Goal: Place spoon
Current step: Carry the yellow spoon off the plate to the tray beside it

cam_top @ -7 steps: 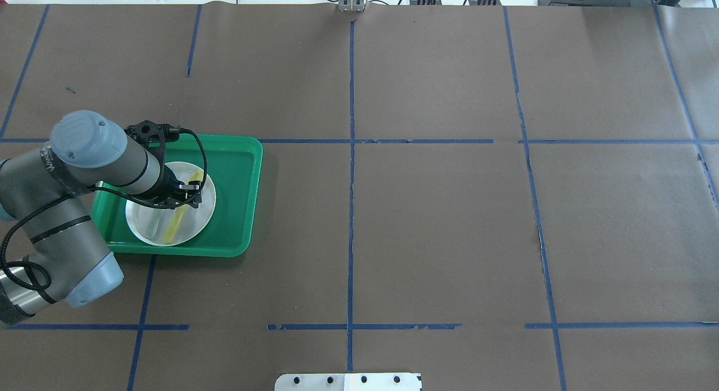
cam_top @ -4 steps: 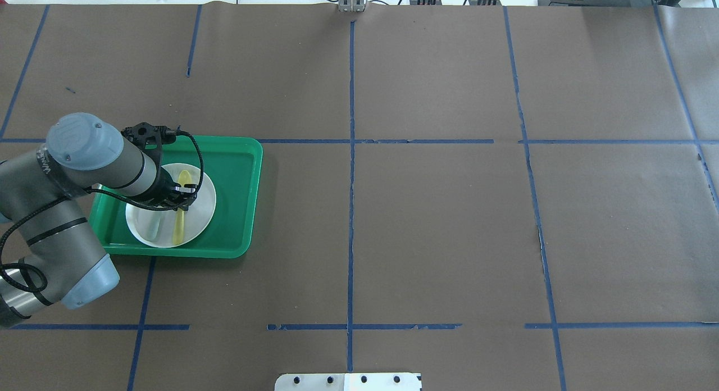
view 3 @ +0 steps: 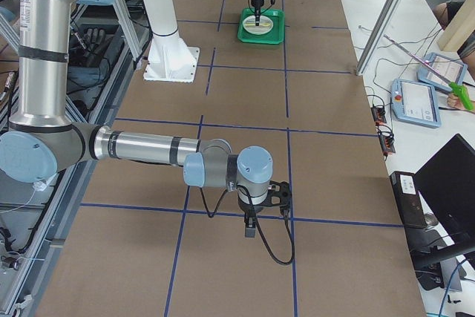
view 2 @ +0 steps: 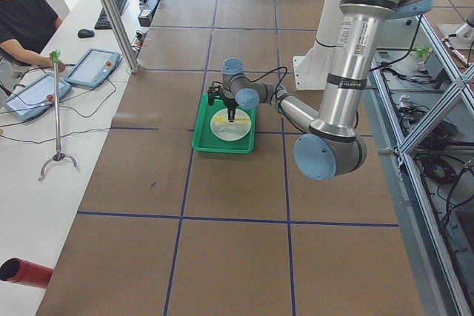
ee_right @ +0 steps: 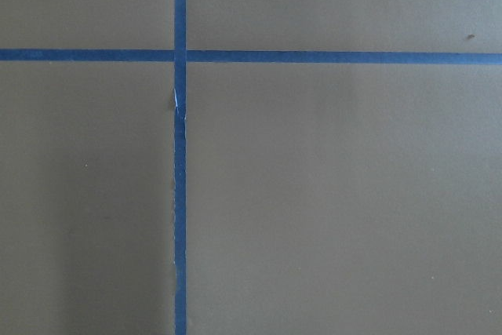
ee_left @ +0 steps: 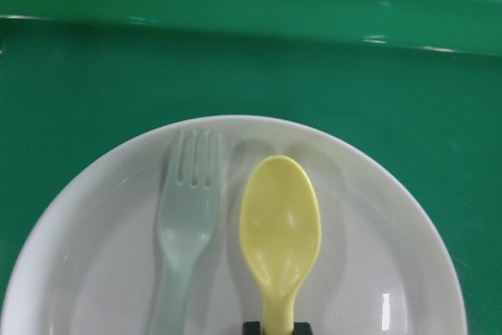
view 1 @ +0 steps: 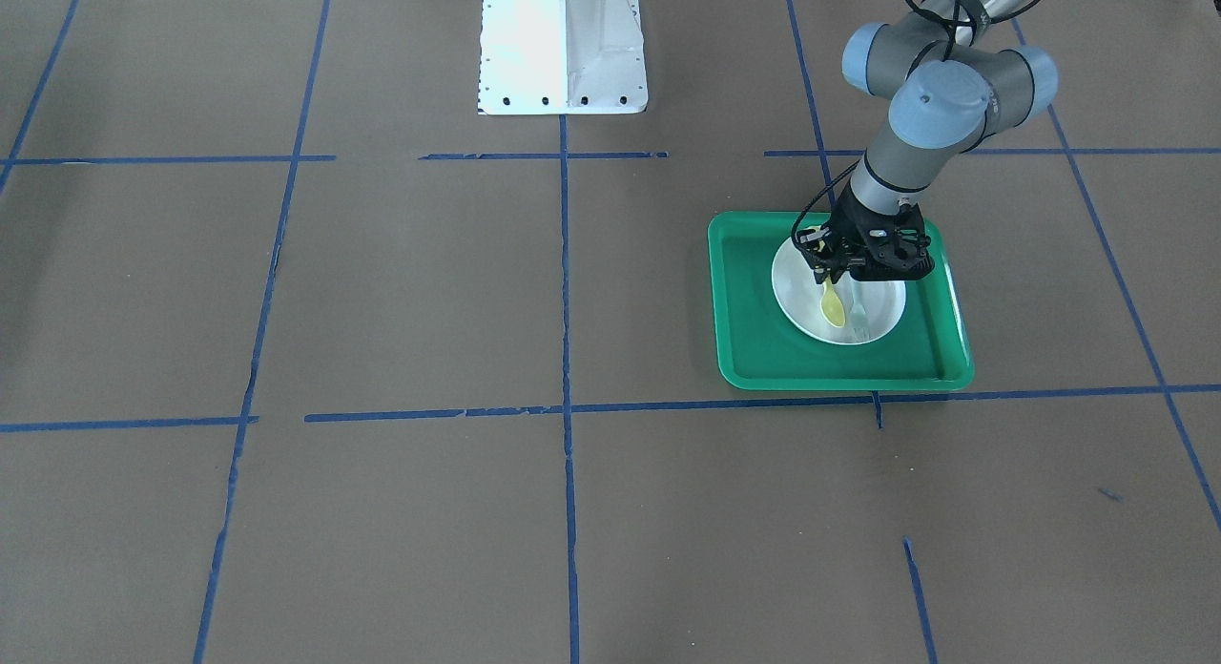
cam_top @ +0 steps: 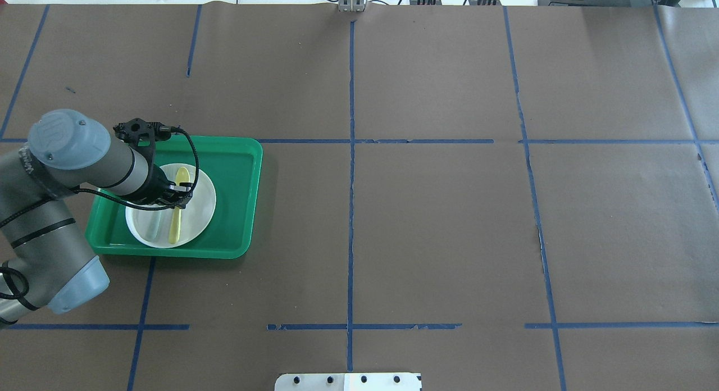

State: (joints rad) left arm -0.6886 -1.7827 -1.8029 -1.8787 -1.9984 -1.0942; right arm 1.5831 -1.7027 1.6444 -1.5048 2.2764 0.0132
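Swung straight to match the fork (ee_left: 187, 225) over the plate (ee_left: 392, 194), the spoon (ee_left: 280, 229) sits clamped in the left gripper (cam_top: 181, 199).

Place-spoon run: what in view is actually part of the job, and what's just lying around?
Job: spoon, held by its handle in the left gripper; white plate under it, where it was picked up; green tray, likely the drop spot.
Lying about: fork on the same plate; right gripper, far from the tray.

Light is bright and even, shadows soft. The white mounting base (view 1: 563, 44) blows out; in my left wrist view glare streaks the green tray (ee_left: 314, 5) rim and the spoon (ee_left: 280, 225) casts a faint shadow.
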